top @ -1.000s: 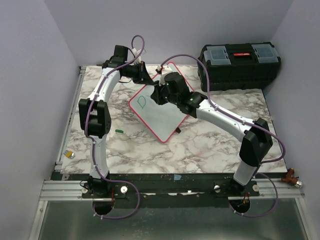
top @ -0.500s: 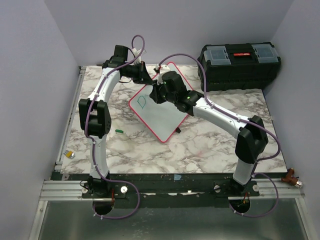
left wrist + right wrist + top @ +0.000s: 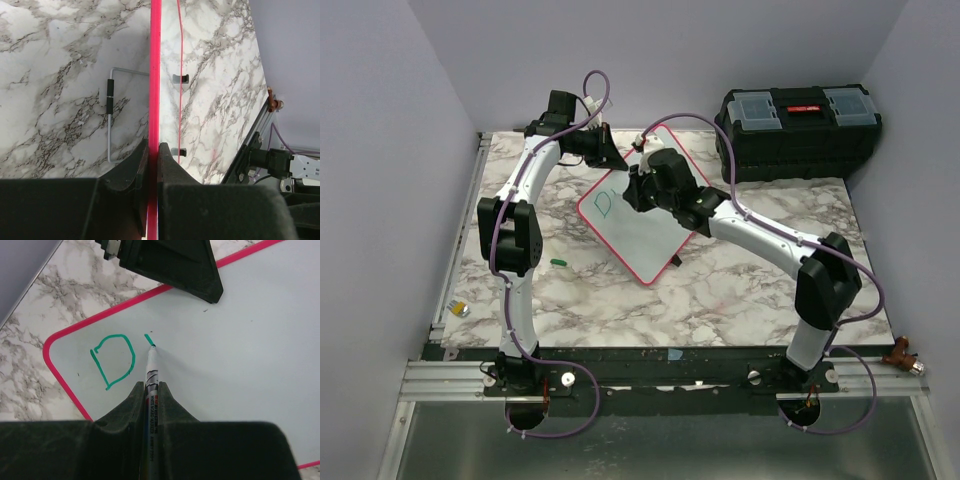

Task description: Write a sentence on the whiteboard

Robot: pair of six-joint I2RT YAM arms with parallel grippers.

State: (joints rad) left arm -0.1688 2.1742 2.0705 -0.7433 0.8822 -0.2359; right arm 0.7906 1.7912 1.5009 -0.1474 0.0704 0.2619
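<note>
Pinching whiteboard rim, left end effector; right end effector clamped on marker, tip down beside green D

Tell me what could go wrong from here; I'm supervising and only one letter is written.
The left pincer grips only the thin rim of the whiteboard, so marker pressure could pivot or slip the board. The right pincer writes close to the left one; a wide stroke might bump it.
</note>
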